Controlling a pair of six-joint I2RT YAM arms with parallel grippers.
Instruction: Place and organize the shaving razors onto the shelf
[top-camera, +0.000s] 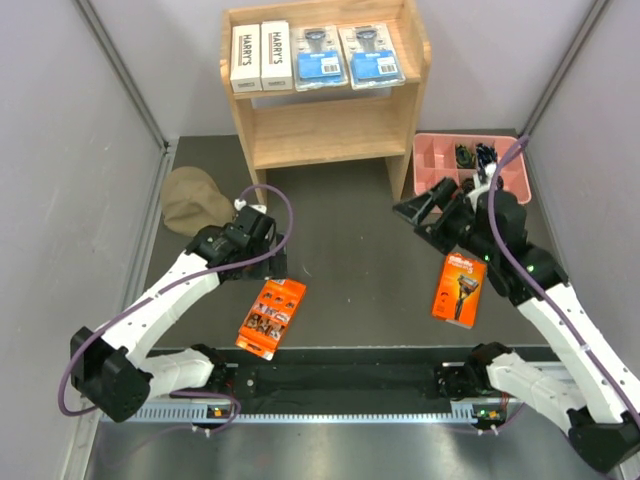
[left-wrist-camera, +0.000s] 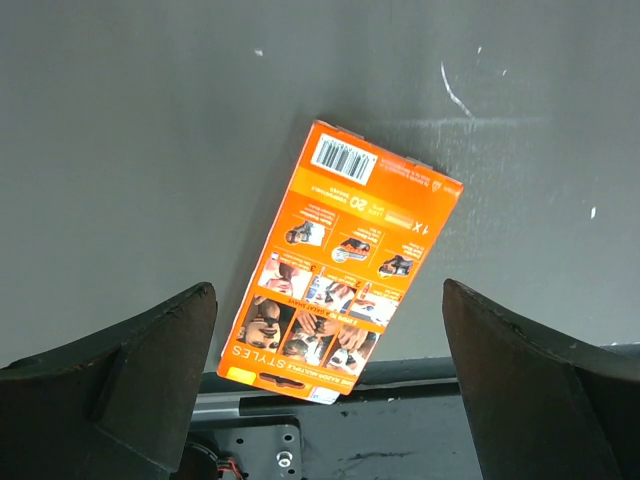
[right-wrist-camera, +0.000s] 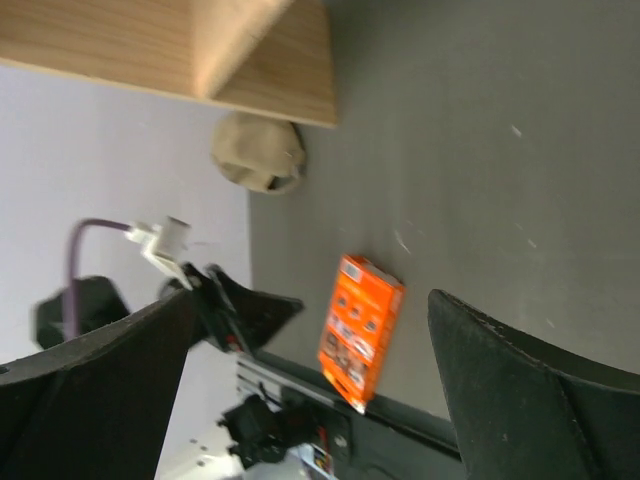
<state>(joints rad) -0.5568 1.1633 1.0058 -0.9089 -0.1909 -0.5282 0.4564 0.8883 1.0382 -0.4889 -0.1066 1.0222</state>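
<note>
The light-wood shelf (top-camera: 325, 130) stands at the back. Its top tier holds two white HARRY'S boxes (top-camera: 260, 57) and two clear blister packs with blue labels (top-camera: 345, 56) in a row. One orange razor pack (top-camera: 271, 318) lies back side up near the front rail. My left gripper (top-camera: 272, 262) hovers open just behind it, and in the left wrist view the pack (left-wrist-camera: 340, 260) lies between and beyond the open gripper (left-wrist-camera: 327, 300). A second orange pack (top-camera: 459, 288) lies on the table beside my right forearm. My right gripper (top-camera: 420, 208) is open and empty, aimed left; its gripper (right-wrist-camera: 312, 300) frames the first pack (right-wrist-camera: 360, 330).
A pink compartmented tray (top-camera: 440, 160) with small dark items sits right of the shelf. A beige cap (top-camera: 195, 200) lies by the left wall. The shelf's lower tier (top-camera: 320, 140) is bare. Grey walls close in on both sides, and a black rail (top-camera: 340, 380) runs along the front.
</note>
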